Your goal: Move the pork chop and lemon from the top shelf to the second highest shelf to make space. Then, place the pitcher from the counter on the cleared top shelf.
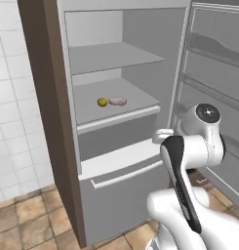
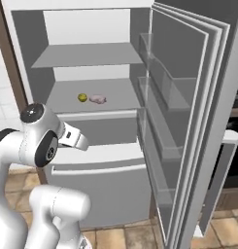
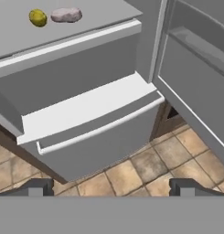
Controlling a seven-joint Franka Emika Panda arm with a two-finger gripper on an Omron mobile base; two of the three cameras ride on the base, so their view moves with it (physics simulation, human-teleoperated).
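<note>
Fridge: door open, two shelves visible
Lemon: one, lower visible shelf
Chop: one, beside lemon
Pincer: open, empty

We see the lemon, a small round yellow fruit, lying well beyond and above our left fingertip, and just beside it, apart by a narrow gap, the pork chop, a small flat oval slab of pale pink meat lying flat, between the lines of our two fingertips and far from both. Both rest near the middle of a flat pale grey shelf with a white front rim, the lower of the two shelves we can see. The shelf above it is a like grey slab.
</note>
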